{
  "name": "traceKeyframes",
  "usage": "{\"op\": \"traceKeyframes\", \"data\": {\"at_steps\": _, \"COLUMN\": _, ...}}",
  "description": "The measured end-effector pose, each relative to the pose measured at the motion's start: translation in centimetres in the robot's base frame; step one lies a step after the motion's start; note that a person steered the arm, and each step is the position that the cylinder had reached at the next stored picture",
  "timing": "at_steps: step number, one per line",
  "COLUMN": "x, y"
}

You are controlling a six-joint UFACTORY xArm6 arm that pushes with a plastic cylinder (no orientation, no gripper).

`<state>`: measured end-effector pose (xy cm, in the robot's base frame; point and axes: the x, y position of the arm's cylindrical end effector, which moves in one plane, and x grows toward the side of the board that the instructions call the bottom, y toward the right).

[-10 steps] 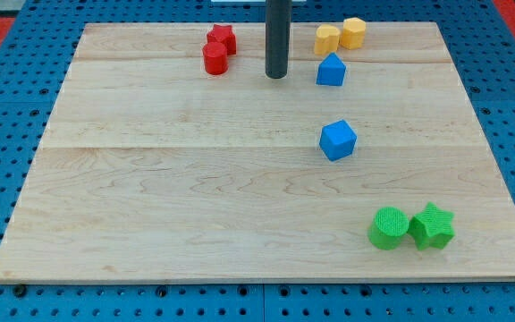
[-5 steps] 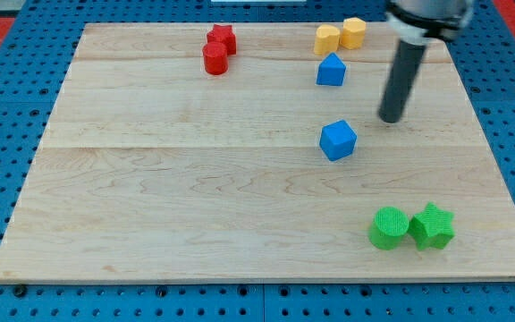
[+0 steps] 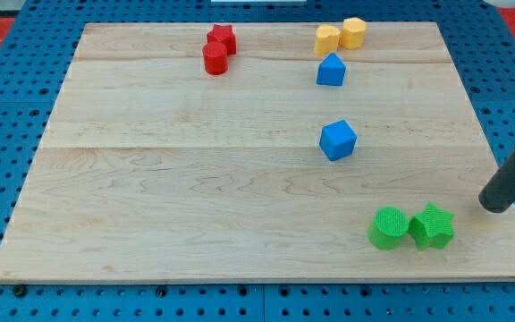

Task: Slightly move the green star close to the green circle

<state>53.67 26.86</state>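
The wooden counter [image 3: 195, 179] holds eight small blocks. My tip [image 3: 495, 207] has no fingers to grip with; it sits at the view's right, just beside the green star [image 3: 433, 226]. The star already touches the green circle [image 3: 387, 227] at the view's bottom right. It looks light and hard, so it should slide easily; nudge its right side. Two green, two blue, two red, two yellow.
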Motion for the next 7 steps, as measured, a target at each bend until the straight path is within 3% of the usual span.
{"op": "traceKeyframes", "data": {"at_steps": 3, "x": 2.8, "y": -0.1}}
{"op": "traceKeyframes", "data": {"at_steps": 7, "x": 2.7, "y": -0.3}}
